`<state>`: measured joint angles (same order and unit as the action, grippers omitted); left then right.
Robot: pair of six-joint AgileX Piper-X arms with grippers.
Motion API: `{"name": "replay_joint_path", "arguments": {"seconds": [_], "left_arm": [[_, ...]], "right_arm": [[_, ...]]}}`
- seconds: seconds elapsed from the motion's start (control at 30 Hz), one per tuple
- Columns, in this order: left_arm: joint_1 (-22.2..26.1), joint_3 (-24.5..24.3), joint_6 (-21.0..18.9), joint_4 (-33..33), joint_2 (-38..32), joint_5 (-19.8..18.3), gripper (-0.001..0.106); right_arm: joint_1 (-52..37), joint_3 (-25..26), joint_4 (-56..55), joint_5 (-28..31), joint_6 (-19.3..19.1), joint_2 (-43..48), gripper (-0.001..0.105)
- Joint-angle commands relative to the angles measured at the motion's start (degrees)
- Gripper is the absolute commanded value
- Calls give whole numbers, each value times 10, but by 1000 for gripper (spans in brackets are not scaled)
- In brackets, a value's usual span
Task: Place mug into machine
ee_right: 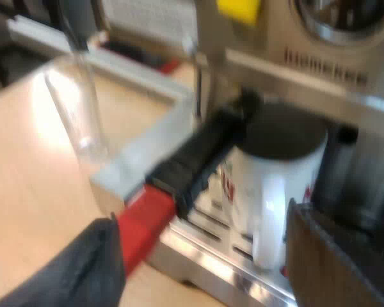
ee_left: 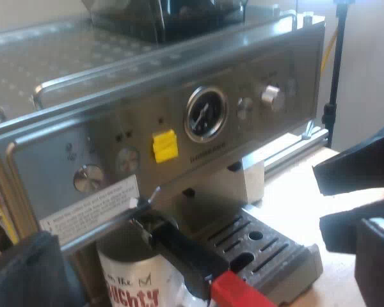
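A white mug (ee_right: 278, 185) with red lettering stands upright on the machine's drip tray (ee_right: 198, 252), its handle turned toward my right gripper (ee_right: 205, 256). That gripper is open, its fingers apart in front of the mug and not touching it. The metal holder is locked into the espresso machine (ee_left: 179, 102) above the mug; its dark handle (ee_right: 201, 153) ends in red (ee_right: 144, 220). My left gripper (ee_left: 198, 268) is open too and faces the machine's front from farther off, where the mug (ee_left: 131, 275) shows beneath the holder's handle (ee_left: 185, 256).
A bean hopper (ee_left: 166, 16) sits on the machine's top. The front panel carries a gauge (ee_left: 206, 114), a yellow tag (ee_left: 165, 146) and knobs. A measuring glass (ee_right: 77, 105) stands on the wooden table beside the drip tray.
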<state>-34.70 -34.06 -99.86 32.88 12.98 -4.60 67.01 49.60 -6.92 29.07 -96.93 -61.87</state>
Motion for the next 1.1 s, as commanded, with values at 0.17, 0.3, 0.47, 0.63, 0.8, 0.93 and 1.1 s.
{"name": "replay_joint_path", "arguments": {"seconds": [0.17, 0.3, 0.47, 0.63, 0.8, 0.93, 1.1], "left_arm": [[-3, -6, 0, 0, -4, -3, 93], [-3, -6, 0, -2, -4, -3, 93], [-3, -6, 0, -2, -4, -3, 93], [-3, -6, 0, -2, -4, -3, 93], [-3, -6, 0, -2, -4, -3, 93], [-3, -6, 0, -2, -4, -3, 93], [-3, -6, 0, -2, -4, -3, 93]], "right_arm": [[12, 2, 106, 33, -6, 6, 10], [12, 2, 140, 32, -8, -5, 0], [12, 4, 172, 54, -8, -35, 0], [12, 24, 174, 76, -9, -70, 0], [-1, 62, 174, 84, -11, -112, 0], [-18, 85, 174, 80, -11, -136, 0], [-36, 100, 174, 57, -10, -161, 0]]}}
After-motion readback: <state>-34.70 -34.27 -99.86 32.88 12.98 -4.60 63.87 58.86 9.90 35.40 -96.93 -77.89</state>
